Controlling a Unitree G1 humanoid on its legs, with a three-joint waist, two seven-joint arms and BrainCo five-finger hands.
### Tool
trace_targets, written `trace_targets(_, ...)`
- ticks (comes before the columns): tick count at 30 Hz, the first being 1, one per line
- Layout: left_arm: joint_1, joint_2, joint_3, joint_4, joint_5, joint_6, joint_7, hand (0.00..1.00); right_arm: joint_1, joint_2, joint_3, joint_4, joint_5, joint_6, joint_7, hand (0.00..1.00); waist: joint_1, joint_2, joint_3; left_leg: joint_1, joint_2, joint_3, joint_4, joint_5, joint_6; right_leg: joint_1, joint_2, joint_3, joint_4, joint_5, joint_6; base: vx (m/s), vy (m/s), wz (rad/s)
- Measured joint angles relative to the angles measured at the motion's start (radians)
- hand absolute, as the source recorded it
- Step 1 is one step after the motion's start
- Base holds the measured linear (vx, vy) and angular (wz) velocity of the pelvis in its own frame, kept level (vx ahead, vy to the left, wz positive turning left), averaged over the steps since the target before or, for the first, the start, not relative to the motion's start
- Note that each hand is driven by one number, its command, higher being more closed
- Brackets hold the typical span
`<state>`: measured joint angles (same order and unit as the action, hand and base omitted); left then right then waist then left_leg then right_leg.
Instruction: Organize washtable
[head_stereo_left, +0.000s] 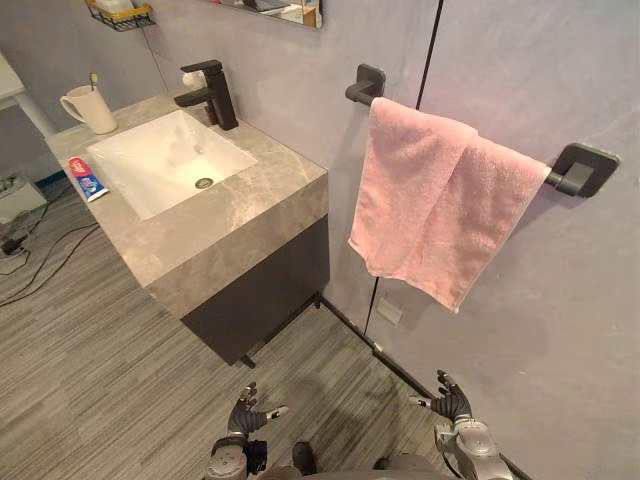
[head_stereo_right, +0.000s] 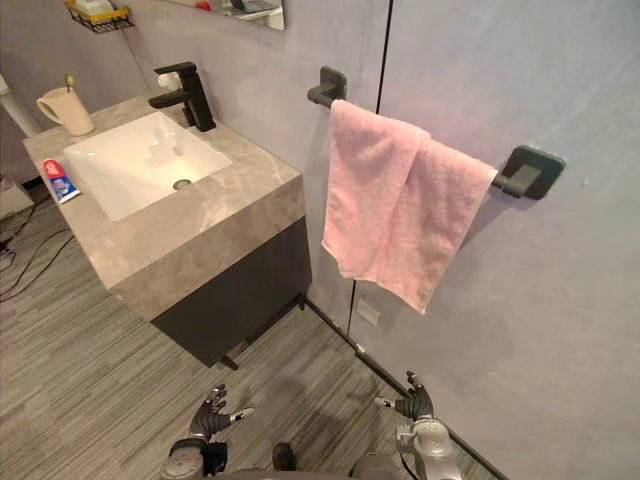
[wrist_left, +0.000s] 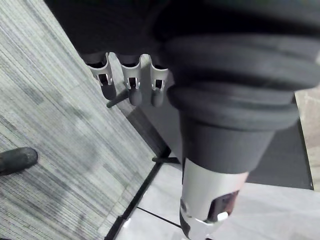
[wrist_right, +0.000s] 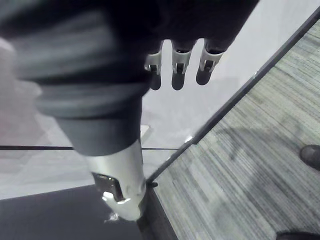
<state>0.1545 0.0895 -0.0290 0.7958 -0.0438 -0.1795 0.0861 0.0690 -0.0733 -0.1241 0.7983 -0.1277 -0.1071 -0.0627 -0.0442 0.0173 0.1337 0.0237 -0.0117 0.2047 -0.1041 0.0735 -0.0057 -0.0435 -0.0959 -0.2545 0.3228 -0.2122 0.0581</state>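
Left eye view puts the washtable (head_stereo_left: 250, 215) ahead and to my left, well apart from both my hands. My left hand (head_stereo_left: 245, 412) and right hand (head_stereo_left: 452, 402) hang low over the floor (head_stereo_left: 90, 370), fingers spread and relaxed, with nothing in either. The wrist views agree: the left fingers (wrist_left: 131, 82) and the right fingers (wrist_right: 177, 65) reach out straight with nothing between them.

On the counter, a cup (head_stereo_left: 90, 108) with a toothbrush (head_stereo_left: 94, 80) in it stands at the back-left corner. A toothpaste tube (head_stereo_left: 87, 180) lies flat at the left edge, just beside the white basin (head_stereo_left: 165, 160). The black faucet (head_stereo_left: 210, 92) stands behind the basin by the wall. A pink towel (head_stereo_left: 430, 210) hangs on the towel bar (head_stereo_left: 575, 170) to the right, bunched and uneven, one side lower than the other.

I judge the tidying not yet begun. The loose tube looks like the main thing to put in place, perhaps with the cup, and the towel may want straightening. First I must get within reach of the counter.
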Motion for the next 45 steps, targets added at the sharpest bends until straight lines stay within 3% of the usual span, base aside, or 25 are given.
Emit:
trace_targets(1,-0.006,-0.001,-0.001,0.0,0.002,0.0,0.0,0.0,0.018,0.0,0.001,0.0,0.0,0.001,0.0,0.0,-0.008,-0.008,0.002,-0.018,-0.015,-0.051,0.0,0.0,-0.001,-0.005,0.042,0.083,-0.004,-0.018,-0.011,-0.05,-0.04,0.97)
trace_targets(2,-0.01,-0.004,-0.001,0.0,0.008,0.0,-0.001,0.0,0.028,0.001,0.001,0.0,0.0,0.001,0.0,0.0,-0.011,-0.013,0.002,-0.031,-0.024,-0.076,0.002,0.0,0.0,-0.014,0.048,0.098,-0.007,-0.027,-0.002,-0.03,-0.031,1.15)
trace_targets(4,-0.006,-0.006,0.004,0.006,0.017,0.0,0.0,0.0,0.048,0.005,-0.006,0.002,0.001,0.003,0.0,0.0,0.01,-0.012,0.003,-0.053,-0.038,-0.107,0.068,-0.002,0.008,-0.028,0.039,0.086,-0.009,-0.029,-0.001,0.05,0.02,0.61)
trace_targets(9,0.004,-0.008,0.04,0.02,0.016,0.001,0.001,0.0,0.078,0.032,0.003,-0.001,0.017,0.0,0.001,0.0,0.016,-0.024,0.007,-0.101,-0.062,-0.189,0.074,-0.005,0.019,-0.02,0.044,0.068,-0.026,-0.03,-0.001,0.06,0.039,0.66)
trace_targets(11,-0.014,-0.023,0.041,0.017,0.016,0.001,0.001,0.0,0.087,0.034,-0.006,-0.012,0.042,0.0,-0.001,0.0,0.008,-0.029,0.018,-0.173,-0.076,-0.185,0.14,-0.052,0.022,-0.03,0.027,0.021,-0.034,-0.028,-0.002,0.06,0.072,1.19)
trace_targets(12,-0.02,-0.034,0.042,0.014,0.015,0.0,0.001,0.0,0.091,0.035,-0.007,-0.017,0.044,0.0,-0.002,0.0,0.014,-0.033,0.023,-0.21,-0.062,-0.11,0.208,-0.093,0.023,-0.029,0.004,-0.014,-0.052,0.019,-0.025,0.05,0.134,0.97)
trace_targets(13,-0.027,-0.039,0.042,0.012,0.014,0.001,0.0,0.0,0.085,0.034,-0.007,-0.019,0.044,0.001,-0.002,0.0,0.021,-0.022,0.045,-0.254,-0.007,0.005,0.321,-0.117,0.053,-0.024,-0.011,-0.053,-0.04,0.033,-0.047,0.05,0.163,0.81)
trace_targets(15,-0.024,-0.036,0.059,0.012,0.007,0.003,0.001,0.0,0.072,0.034,-0.007,-0.02,0.044,0.001,-0.003,0.0,0.03,-0.017,0.054,-0.297,0.081,0.091,0.486,-0.163,0.078,-0.016,-0.026,-0.078,-0.029,0.032,-0.046,0.1,0.209,0.41)
trace_targets(16,-0.026,-0.032,0.081,0.019,0.007,0.006,0.002,0.0,0.068,0.033,-0.006,-0.021,0.045,0.0,-0.003,0.0,0.035,-0.027,0.056,-0.308,0.151,0.115,0.576,-0.192,0.058,0.002,-0.057,-0.085,-0.026,0.033,-0.033,0.14,0.226,0.31)
trace_targets(18,-0.025,-0.025,0.08,0.028,0.007,0.007,0.001,0.0,0.07,0.029,-0.008,-0.027,0.047,-0.002,-0.005,0.0,0.028,-0.028,0.055,-0.297,0.215,0.111,0.584,-0.202,0.033,0.024,-0.085,-0.102,-0.03,0.032,0.003,0.14,0.276,0.38)
trace_targets(19,-0.033,-0.026,0.079,0.044,0.007,0.008,0.001,0.0,0.068,0.023,-0.024,-0.026,0.047,-0.003,-0.008,0.0,0.023,-0.003,0.043,-0.29,0.218,0.099,0.53,-0.222,-0.023,0.024,-0.105,-0.104,-0.027,0.028,0.041,0.17,0.418,0.58)
trace_targets(20,-0.059,-0.016,0.069,0.055,0.007,0.008,0.001,0.0,0.062,0.03,-0.034,-0.021,0.049,-0.002,-0.012,0.0,0.021,-0.025,0.042,-0.281,0.157,0.092,0.481,-0.196,0.0,0.018,-0.132,-0.093,-0.046,0.027,0.049,0.16,0.411,0.61)
trace_targets(22,-0.081,0.02,0.039,0.056,0.009,0.008,0.001,0.0,0.062,0.043,-0.034,0.001,0.049,-0.003,-0.009,0.0,0.007,-0.045,0.033,-0.288,0.088,0.064,0.435,-0.172,0.018,0.032,-0.145,-0.071,-0.103,0.041,0.067,0.11,0.216,0.73)
trace_targets(23,-0.082,0.036,0.032,0.056,0.012,0.008,0.0,0.0,0.053,0.044,-0.034,0.014,0.048,-0.001,-0.008,0.0,0.009,-0.048,0.033,-0.294,0.063,0.058,0.438,-0.172,0.018,0.052,-0.162,-0.07,-0.126,0.071,0.105,0.09,0.18,0.58)
trace_targets(26,-0.082,0.067,0.031,0.056,0.019,0.008,0.0,0.0,0.033,0.05,-0.025,0.015,0.048,-0.001,-0.007,0.0,0.015,-0.048,0.033,-0.309,0.047,0.046,0.463,-0.179,0.027,0.058,-0.174,-0.059,-0.135,0.107,0.12,0.02,0.169,0.19)
trace_targets(27,-0.082,0.075,0.031,0.056,0.019,0.007,0.0,0.0,0.021,0.049,-0.018,0.015,0.048,-0.002,-0.006,0.0,0.022,-0.048,0.033,-0.322,0.047,0.044,0.479,-0.202,0.046,0.052,-0.174,-0.046,-0.135,0.108,0.122,-0.07,0.16,0.01)
trace_targets(30,-0.078,0.077,0.03,0.054,0.021,0.008,-0.002,0.0,-0.02,0.044,-0.014,0.021,0.047,0.0,-0.001,0.0,0.03,-0.06,0.044,-0.395,0.022,0.041,0.562,-0.266,0.072,0.019,-0.208,-0.045,-0.117,0.059,0.164,-0.1,0.147,0.06)
trace_targets(32,-0.069,0.075,0.024,0.054,0.023,0.008,-0.003,0.0,-0.022,0.041,-0.014,0.022,0.046,0.002,-0.001,0.0,0.029,-0.064,0.053,-0.398,0.001,0.042,0.58,-0.284,0.094,0.013,-0.231,-0.041,-0.084,0.031,0.156,-0.06,0.161,0.23)
trace_targets(35,-0.03,0.081,0.023,0.033,0.029,0.008,-0.003,0.0,-0.012,0.035,0.011,0.038,0.044,0.003,0.001,0.0,0.03,-0.069,0.054,-0.394,-0.043,0.043,0.595,-0.317,0.132,-0.021,-0.252,0.024,0.007,-0.052,0.014,0.02,0.126,0.2)
trace_targets(36,-0.025,0.082,0.024,0.031,0.029,0.009,-0.002,0.0,-0.01,0.033,0.021,0.041,0.044,0.004,0.002,0.0,0.032,-0.069,0.054,-0.394,-0.049,0.042,0.595,-0.318,0.134,-0.037,-0.25,0.046,0.038,-0.061,-0.008,0.06,0.111,0.14)
trace_targets(39,-0.017,0.08,0.024,0.03,0.029,0.01,-0.002,0.0,-0.013,0.035,0.043,0.041,0.044,0.004,0.003,0.0,0.033,-0.065,0.068,-0.34,-0.079,0.008,0.554,-0.315,0.141,-0.101,-0.185,0.095,0.212,-0.097,0.031,0.12,0.106,0.21)
trace_targets(41,-0.017,0.075,0.023,0.031,0.025,0.01,-0.001,0.0,-0.007,0.031,0.067,0.04,0.044,-0.001,0.003,0.0,0.031,-0.048,0.088,-0.254,-0.083,-0.012,0.485,-0.312,0.137,-0.139,-0.076,0.106,0.236,-0.115,0.042,0.13,0.086,0.08)
trace_targets(42,-0.017,0.074,0.024,0.032,0.021,0.01,-0.001,0.0,-0.005,0.029,0.071,0.039,0.045,-0.001,0.003,0.0,0.031,-0.045,0.09,-0.236,-0.084,-0.013,0.463,-0.311,0.136,-0.16,-0.048,0.109,0.232,-0.115,0.042,0.15,0.071,0.03)
trace_targets(44,-0.03,0.057,0.023,0.035,0.016,0.01,-0.002,0.0,0.01,0.014,0.083,0.033,0.06,-0.004,0.004,0.0,0.026,-0.038,0.099,-0.164,-0.088,-0.013,0.364,-0.309,0.128,-0.249,0.043,0.082,0.161,-0.091,0.017,0.2,0.066,0.09)
trace_targets(45,-0.038,0.051,0.023,0.036,0.016,0.01,-0.002,0.0,0.011,0.012,0.083,0.026,0.064,-0.008,0.003,0.0,0.019,-0.039,0.099,-0.148,-0.088,-0.012,0.341,-0.31,0.128,-0.26,0.061,0.077,0.123,-0.074,0.007,0.34,0.066,0.38)
